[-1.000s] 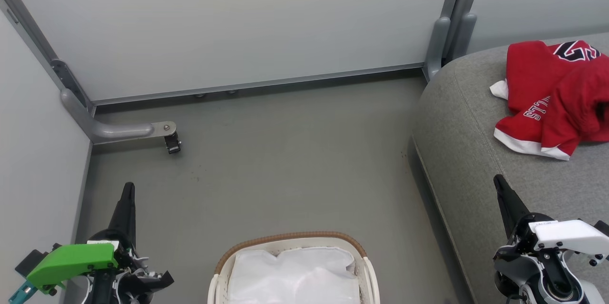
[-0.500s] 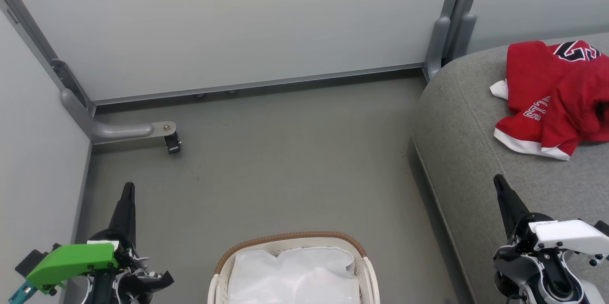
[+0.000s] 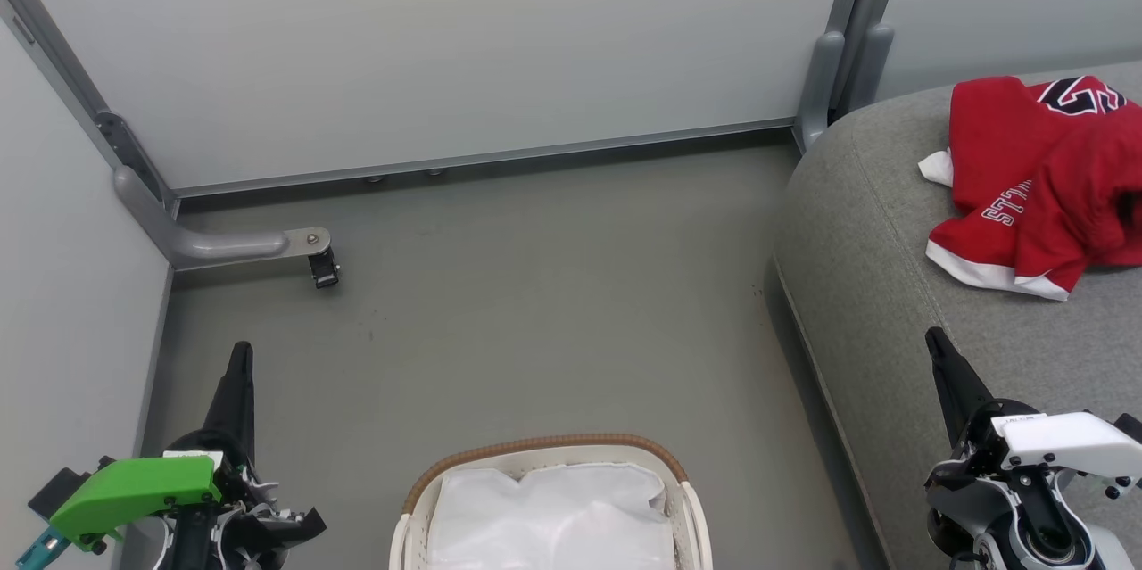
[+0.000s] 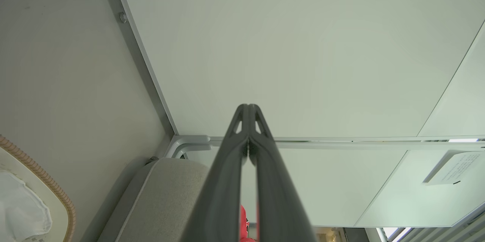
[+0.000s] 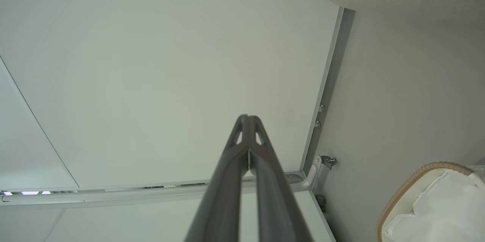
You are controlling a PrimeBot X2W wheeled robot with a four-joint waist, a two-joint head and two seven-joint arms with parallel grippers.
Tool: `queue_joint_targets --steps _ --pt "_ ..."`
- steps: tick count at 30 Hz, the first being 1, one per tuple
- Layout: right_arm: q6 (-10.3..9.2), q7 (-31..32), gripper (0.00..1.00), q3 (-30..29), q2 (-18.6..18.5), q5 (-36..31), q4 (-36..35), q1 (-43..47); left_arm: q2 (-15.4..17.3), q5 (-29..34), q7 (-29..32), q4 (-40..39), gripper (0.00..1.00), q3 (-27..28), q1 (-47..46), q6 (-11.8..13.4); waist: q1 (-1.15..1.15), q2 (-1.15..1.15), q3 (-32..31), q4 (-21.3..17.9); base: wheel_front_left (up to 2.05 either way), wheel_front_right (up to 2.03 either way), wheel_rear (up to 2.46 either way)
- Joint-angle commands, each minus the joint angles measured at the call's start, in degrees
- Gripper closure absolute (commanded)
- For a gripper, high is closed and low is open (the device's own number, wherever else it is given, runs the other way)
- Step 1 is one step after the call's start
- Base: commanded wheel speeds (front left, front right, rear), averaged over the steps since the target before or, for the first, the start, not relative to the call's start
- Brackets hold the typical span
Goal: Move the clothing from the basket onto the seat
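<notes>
Well, the clothing (image 3: pixel 1035 169) lies in a red heap on the seat (image 3: pixel 883 285) up at two o'clock, while the basket (image 3: pixel 544 447) at six o'clock has plain white liner (image 3: pixel 553 516) on top. The left gripper (image 3: pixel 240 354) at seven and the right gripper (image 3: pixel 935 340) at four each have fingers pressed together, holding nothing. The danger, I'd say, is another dip into the basket: it could snag that liner and drag it out.

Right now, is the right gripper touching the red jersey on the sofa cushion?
Apart. The head view shows a stretch of bare grey sofa cushion between the right gripper and the white hem of the red jersey.
</notes>
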Motion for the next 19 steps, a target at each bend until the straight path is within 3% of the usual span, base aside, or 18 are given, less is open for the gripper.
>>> queue_joint_targets --steps 1,19 --pt "-0.02 0.16 1.0 -0.12 -0.34 0.22 -0.15 0.63 0.4 -0.17 0.19 -0.12 1.0 0.15 -0.57 -0.2 0.0 0.0 0.0 0.0 0.0 0.0 0.0" --pt "-0.02 0.16 1.0 -0.11 -0.34 0.22 -0.15 0.63 0.4 -0.17 0.18 -0.11 1.0 0.14 -0.57 -0.2 0.0 0.0 0.0 0.0 0.0 0.0 0.0"
